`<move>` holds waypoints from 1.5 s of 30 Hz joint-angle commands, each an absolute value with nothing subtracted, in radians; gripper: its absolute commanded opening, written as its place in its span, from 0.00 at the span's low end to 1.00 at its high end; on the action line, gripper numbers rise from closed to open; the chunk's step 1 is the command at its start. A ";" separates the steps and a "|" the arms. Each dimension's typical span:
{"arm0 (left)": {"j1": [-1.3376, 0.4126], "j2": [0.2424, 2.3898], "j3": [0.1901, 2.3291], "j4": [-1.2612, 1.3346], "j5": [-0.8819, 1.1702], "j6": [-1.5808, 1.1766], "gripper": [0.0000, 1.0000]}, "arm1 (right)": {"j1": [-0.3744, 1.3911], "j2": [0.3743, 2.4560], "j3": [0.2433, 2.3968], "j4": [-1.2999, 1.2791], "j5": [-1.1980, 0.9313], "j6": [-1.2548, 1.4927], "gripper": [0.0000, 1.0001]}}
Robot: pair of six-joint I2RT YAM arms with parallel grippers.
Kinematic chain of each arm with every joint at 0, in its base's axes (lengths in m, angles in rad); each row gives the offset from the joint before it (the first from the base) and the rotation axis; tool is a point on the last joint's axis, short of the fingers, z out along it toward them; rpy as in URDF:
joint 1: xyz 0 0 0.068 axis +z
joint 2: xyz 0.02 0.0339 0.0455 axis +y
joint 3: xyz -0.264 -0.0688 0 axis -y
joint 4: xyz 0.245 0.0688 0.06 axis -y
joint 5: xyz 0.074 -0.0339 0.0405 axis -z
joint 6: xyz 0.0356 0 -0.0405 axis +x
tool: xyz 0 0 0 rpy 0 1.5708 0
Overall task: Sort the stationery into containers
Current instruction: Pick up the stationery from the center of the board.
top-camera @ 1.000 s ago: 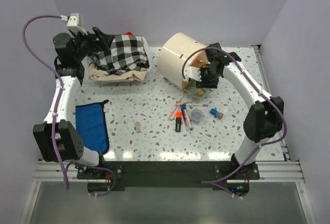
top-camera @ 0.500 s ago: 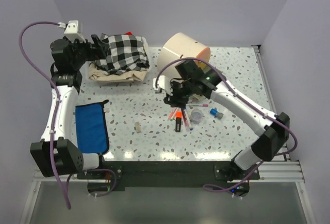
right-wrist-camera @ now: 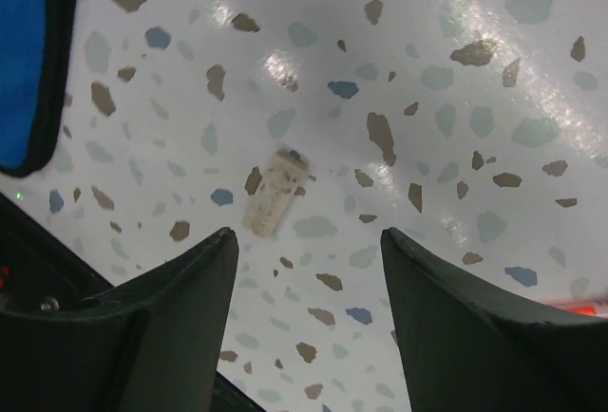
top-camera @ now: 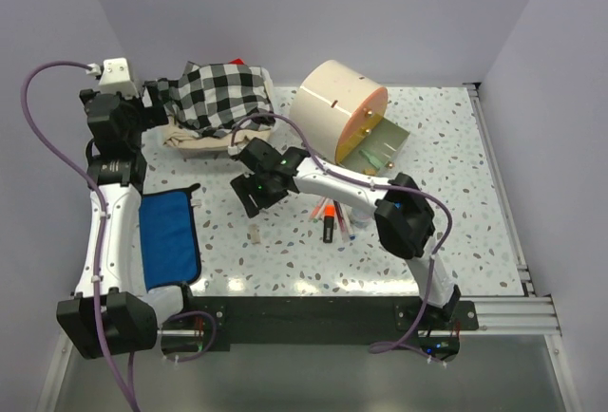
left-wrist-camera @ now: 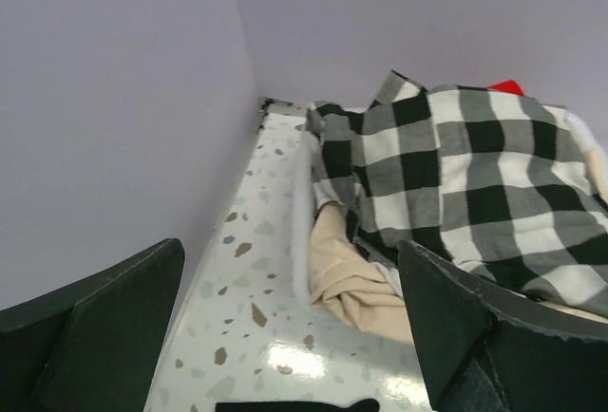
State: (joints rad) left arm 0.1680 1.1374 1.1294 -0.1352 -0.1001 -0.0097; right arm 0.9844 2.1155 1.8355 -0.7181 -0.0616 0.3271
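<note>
Right arm (top-camera: 332, 182) is folding back across the worktop (top-camera: 456, 194). Its elbow is sitting at about 4 o'clock and the white forearm is lying low, pointing toward 9 o'clock. Right tool (top-camera: 253, 196) is hanging left of centre.

Wrist view: the two dark wedge-shaped fingers (right-wrist-camera: 180, 308) are standing apart and gripping nothing. Beige eraser (right-wrist-camera: 271, 205) is lying flat on the glossy speckled surface, showing in the gap between them and touching neither. It is a small rectangular block, matt and smudged. From above it is sitting near the tool, at its 6 o'clock.

Left arm (top-camera: 114, 213) is standing tall along the 9 o'clock edge, with the wrist up at 10 o'clock. Left tool (top-camera: 152, 101) is pointing toward 12 o'clock, with the checked cloth (top-camera: 218, 94) to its right. Its jaws are spread wide and empty, near the cloth but apart from it. The cloth is soft and crumpled, draping over a beige fabric (left-wrist-camera: 351, 279).

Cabinet (top-camera: 328, 108) is cream and drum-shaped, resting at 12 to 1 o'clock with its orange front facing 4 o'clock. One drawer (top-camera: 382, 146) is hanging open, olive inside.

Pens (top-camera: 340, 215) are thin sticks bunching at centre with the orange highlighter (top-camera: 329, 209), partly under the forearm.

Blue cloth (top-camera: 169, 236), black-edged, is lying flat at 8 o'clock.
</note>
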 commanded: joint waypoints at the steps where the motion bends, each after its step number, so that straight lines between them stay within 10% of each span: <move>1: 0.195 1.124 1.135 -0.103 -0.256 0.008 1.00 | 1.026 2.126 1.902 -0.767 0.087 0.576 0.64; 25: 0.236 1.115 1.124 -0.115 -0.149 -0.064 1.00 | 1.100 2.351 1.927 -0.796 0.095 0.683 0.53; 33: 0.238 1.131 1.134 -0.123 -0.138 -0.052 1.00 | 1.124 2.402 1.959 -0.804 0.150 0.626 0.17; 34: 0.238 1.134 1.134 -0.124 -0.129 -0.052 1.00 | 1.124 2.396 1.956 -0.808 0.159 0.621 0.00; 45: 0.236 1.173 1.233 -0.184 0.214 -0.005 1.00 | 0.996 1.900 1.829 -0.658 0.205 0.134 0.00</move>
State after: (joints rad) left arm 0.2291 1.1770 1.1572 -0.1883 -0.0139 -0.0303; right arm 1.0718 2.2120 1.8698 -0.7712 0.1452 0.4095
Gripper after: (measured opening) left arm 0.997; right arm 0.074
